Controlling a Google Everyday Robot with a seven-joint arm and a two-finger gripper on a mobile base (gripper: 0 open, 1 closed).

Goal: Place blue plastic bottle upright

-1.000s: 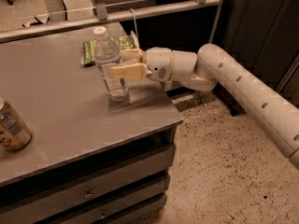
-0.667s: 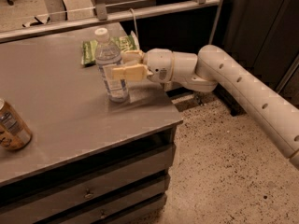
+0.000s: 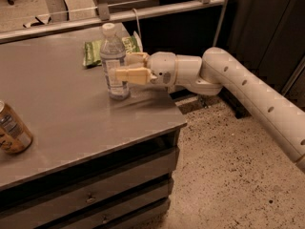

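The blue plastic bottle point(image 3: 113, 56) is a small clear bottle with a white cap and a pale label. It stands upright on the grey table point(image 3: 62, 113), near the right edge. My gripper point(image 3: 120, 67) reaches in from the right at label height. One beige finger point(image 3: 131, 75) lies across the bottle's front and the other point(image 3: 137, 58) is behind it. The fingers are opening around the bottle, whose base rests on the table.
A flat green snack bag point(image 3: 95, 50) lies just behind the bottle. A brown-and-gold drink can point(image 3: 12, 130) stands at the picture's left edge. A metal rail point(image 3: 157, 11) runs behind the table. The table's right edge and speckled floor point(image 3: 228, 175) are under my arm.
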